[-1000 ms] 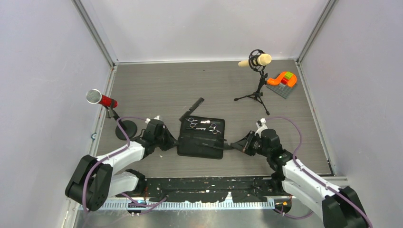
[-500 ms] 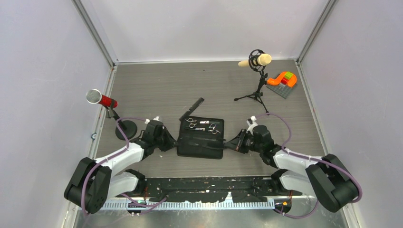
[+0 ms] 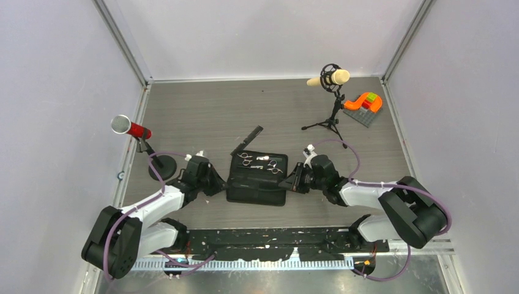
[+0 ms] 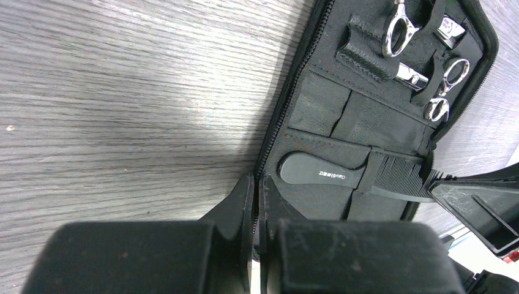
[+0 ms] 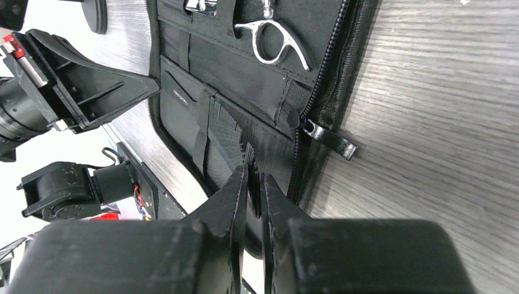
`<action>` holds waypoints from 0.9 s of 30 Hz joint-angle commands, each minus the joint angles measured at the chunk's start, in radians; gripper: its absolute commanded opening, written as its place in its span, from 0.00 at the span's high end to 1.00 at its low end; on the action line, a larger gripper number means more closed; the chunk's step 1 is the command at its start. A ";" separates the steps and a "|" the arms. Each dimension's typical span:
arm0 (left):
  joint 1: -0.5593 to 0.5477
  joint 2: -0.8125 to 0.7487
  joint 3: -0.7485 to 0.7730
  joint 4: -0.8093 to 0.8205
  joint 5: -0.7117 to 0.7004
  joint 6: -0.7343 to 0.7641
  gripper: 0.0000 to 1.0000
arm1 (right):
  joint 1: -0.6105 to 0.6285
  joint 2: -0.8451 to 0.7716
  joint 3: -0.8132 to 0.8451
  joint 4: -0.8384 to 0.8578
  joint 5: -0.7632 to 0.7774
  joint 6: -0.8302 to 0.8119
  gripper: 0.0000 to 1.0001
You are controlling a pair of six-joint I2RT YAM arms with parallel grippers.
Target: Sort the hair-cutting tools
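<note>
1. A black zippered case [image 3: 235,195] lies open and flat on the grey tabletop [image 3: 202,116], between the two arms.
2. The far half of the case holds two silver scissors side by side, one to the left [image 3: 246,158] and one to the right [image 3: 275,165]. Their finger rings show, and the blades sit tucked under straps.
3. A black comb [image 4: 324,173] sits in the near half of the case. It is slid under a pocket band, with its smooth handle towards the left and its teeth towards the right.
4. A second black comb [image 3: 247,139] lies loose and slanted on the tabletop, its near end just beside the case's far left corner.
5. The left arm [image 3: 156,202] reaches in low from the left. The left jaws are clenched together, and their tips rest against the zipper edge on the case's left side. The pictures do not show whether any fabric is pinched between them.
6. The right arm [image 3: 361,193] reaches in low from the right. The right jaws stand only a sliver apart at the case's right edge, with the toothed end of the pocketed comb right at their tips. It cannot be told whether they are clamping the comb or merely touching it.
7. A zipper pull [image 5: 324,138] lies out on the tabletop beside the right jaws.
8. A red microphone [image 3: 130,127] stands at the left edge. A cream microphone [image 3: 329,78] on a tripod stands at the far right, with orange blocks [image 3: 364,103] beside it.
</note>
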 commanded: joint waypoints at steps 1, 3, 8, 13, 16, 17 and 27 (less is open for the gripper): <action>0.001 -0.012 -0.013 -0.029 -0.012 0.010 1.00 | 0.029 0.040 0.057 0.027 -0.016 -0.027 0.81; 0.001 -0.014 -0.015 -0.031 -0.014 0.010 1.00 | 0.032 0.049 0.064 0.017 -0.015 -0.029 0.76; 0.001 -0.018 -0.017 -0.035 -0.017 0.009 1.00 | 0.033 0.025 0.089 -0.085 0.032 -0.063 0.61; 0.001 -0.016 -0.016 -0.038 -0.020 0.009 1.00 | 0.036 -0.006 0.109 -0.190 0.077 -0.102 0.49; 0.001 -0.016 -0.016 -0.038 -0.019 0.009 1.00 | 0.049 -0.017 0.137 -0.253 0.104 -0.137 0.46; 0.001 -0.016 -0.017 -0.038 -0.020 0.009 1.00 | 0.054 -0.020 0.144 -0.287 0.117 -0.144 0.46; 0.001 -0.021 -0.018 -0.037 -0.020 0.010 1.00 | 0.157 0.023 0.312 -0.543 0.244 -0.225 0.43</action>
